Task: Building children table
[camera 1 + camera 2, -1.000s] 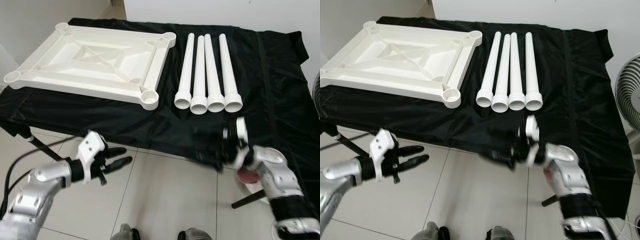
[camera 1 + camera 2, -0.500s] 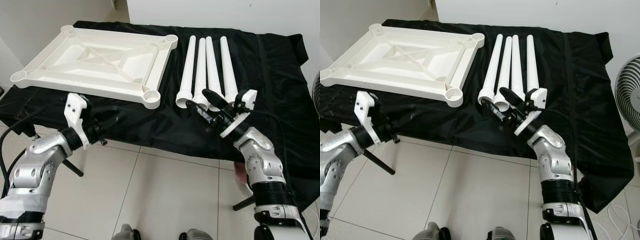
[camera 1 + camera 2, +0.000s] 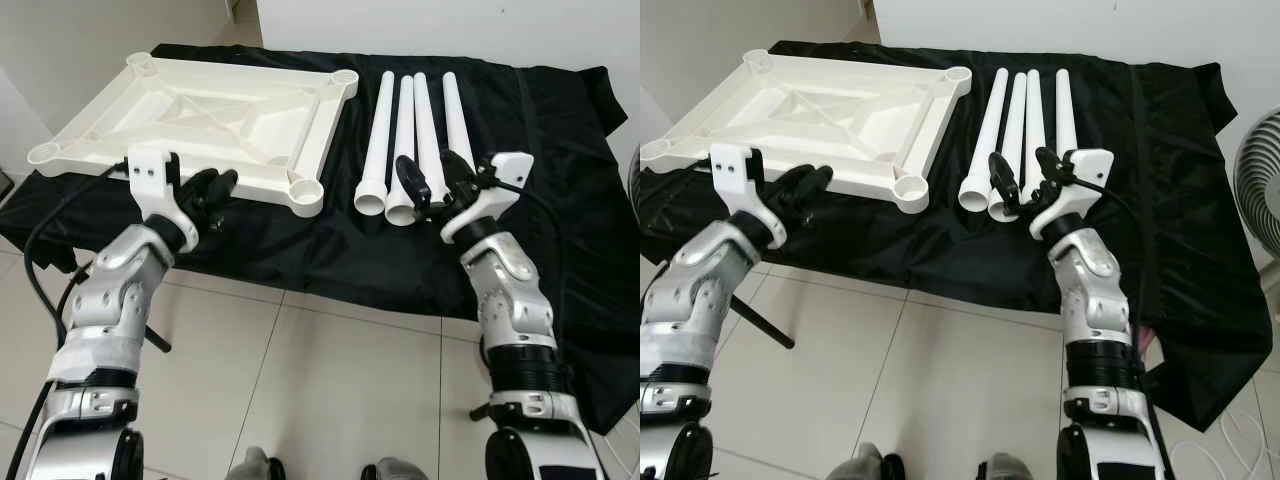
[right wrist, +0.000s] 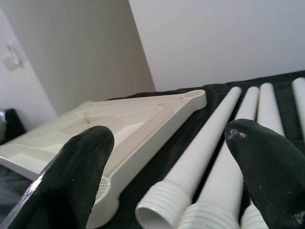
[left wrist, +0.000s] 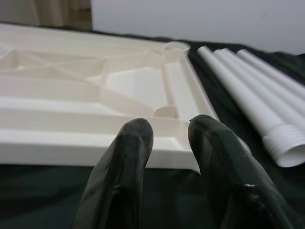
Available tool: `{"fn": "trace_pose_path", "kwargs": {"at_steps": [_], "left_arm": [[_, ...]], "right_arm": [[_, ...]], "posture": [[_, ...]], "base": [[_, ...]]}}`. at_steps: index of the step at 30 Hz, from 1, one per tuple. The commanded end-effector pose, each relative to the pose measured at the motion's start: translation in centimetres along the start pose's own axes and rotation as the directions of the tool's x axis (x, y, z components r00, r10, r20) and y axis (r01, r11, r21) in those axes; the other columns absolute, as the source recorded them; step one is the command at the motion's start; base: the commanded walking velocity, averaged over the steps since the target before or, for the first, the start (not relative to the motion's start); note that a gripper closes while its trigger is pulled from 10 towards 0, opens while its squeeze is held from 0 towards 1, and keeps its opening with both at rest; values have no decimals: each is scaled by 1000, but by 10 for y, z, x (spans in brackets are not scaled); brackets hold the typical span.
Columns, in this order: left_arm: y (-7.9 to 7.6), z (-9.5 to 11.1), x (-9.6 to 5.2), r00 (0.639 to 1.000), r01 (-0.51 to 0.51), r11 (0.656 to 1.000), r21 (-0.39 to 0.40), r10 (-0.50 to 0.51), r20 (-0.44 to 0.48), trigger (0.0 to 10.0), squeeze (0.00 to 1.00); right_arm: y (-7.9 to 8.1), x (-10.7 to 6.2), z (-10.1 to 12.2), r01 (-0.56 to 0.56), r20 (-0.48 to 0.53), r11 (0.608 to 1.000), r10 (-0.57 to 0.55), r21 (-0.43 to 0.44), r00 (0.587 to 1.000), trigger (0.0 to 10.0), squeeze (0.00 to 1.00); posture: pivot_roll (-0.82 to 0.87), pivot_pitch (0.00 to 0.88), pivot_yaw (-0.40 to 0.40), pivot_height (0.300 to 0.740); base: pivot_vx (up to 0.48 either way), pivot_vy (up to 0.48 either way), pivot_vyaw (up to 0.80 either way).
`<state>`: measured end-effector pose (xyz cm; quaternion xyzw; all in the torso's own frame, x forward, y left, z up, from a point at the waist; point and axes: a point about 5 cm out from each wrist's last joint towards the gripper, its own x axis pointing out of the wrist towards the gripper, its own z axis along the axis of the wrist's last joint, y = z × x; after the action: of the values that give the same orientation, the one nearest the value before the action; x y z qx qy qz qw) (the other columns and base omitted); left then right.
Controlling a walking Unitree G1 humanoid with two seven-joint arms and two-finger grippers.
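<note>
A white plastic tabletop lies upside down on the left of the black-covered table, with round sockets at its corners. Several white legs lie side by side to its right, threaded ends toward me. My left gripper hovers at the tabletop's near edge, between the two near sockets, its fingers a little apart and holding nothing. My right gripper is wide open just above the legs' threaded ends, with nothing between its fingers.
The black cloth drapes over the table's front edge and hangs low at the right. A fan stands at the far right. Tiled floor lies before the table, and a black cable trails from my left arm.
Both arms have risen from below the table's front edge. The left gripper has swung up to the tabletop's near edge, and the right has moved over the legs' threaded ends.
</note>
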<state>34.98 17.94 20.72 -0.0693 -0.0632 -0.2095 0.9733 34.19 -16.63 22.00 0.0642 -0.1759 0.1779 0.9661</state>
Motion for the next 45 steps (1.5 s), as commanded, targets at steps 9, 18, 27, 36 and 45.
{"fn": "trace_pose_path", "kwargs": {"at_steps": [9,18,27,36,45], "left_arm": [[3,-21,7,969,-229,973,29,231,-88,10000,0],[-9,-21,13,954,-297,955,-4,296,-51,10000,0],[-22,-23,7,957,-291,954,70,292,1,10000,0],[-29,-19,7,969,-247,958,148,244,38,10000,0],[-19,-12,0,938,-341,934,102,331,106,10000,0]], "right_arm": [[15,6,-5,69,8,996,-69,-52,998,10000,0],[27,5,-11,151,7,987,-151,-44,988,10000,0],[25,1,-16,232,-5,967,-234,-107,972,10000,0],[19,7,-9,277,12,939,-280,-203,960,10000,0],[20,-3,1,238,91,945,-223,-223,970,10000,0]], "posture": [[-127,88,122,740],[-121,50,136,740],[-85,52,93,740],[-88,68,78,740],[-105,71,70,740]], "base": [[0,0,0],[0,0,0],[0,0,0],[0,0,0],[0,0,0]]}}
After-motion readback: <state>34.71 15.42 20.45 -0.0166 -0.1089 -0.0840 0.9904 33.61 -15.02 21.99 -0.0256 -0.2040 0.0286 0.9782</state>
